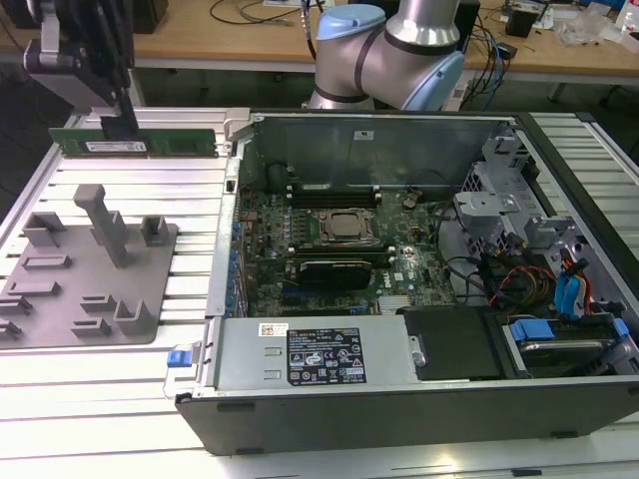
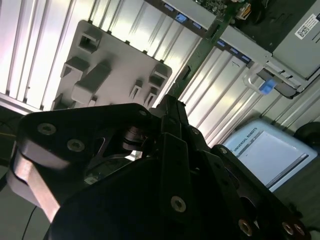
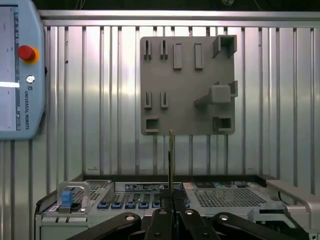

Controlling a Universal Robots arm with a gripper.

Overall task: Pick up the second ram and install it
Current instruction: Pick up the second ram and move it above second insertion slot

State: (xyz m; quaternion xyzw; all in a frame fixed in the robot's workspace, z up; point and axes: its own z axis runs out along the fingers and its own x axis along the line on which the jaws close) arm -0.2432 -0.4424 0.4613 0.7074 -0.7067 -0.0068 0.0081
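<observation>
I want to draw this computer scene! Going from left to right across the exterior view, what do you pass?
The green second ram, pinched in the gripper → the silver processor → the grey drive cage → the blue cables.

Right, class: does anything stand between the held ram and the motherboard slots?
The gripper holds the second ram at the exterior view's left. The case's side wall stands between it and the motherboard; nothing visible covers the slots.
</observation>
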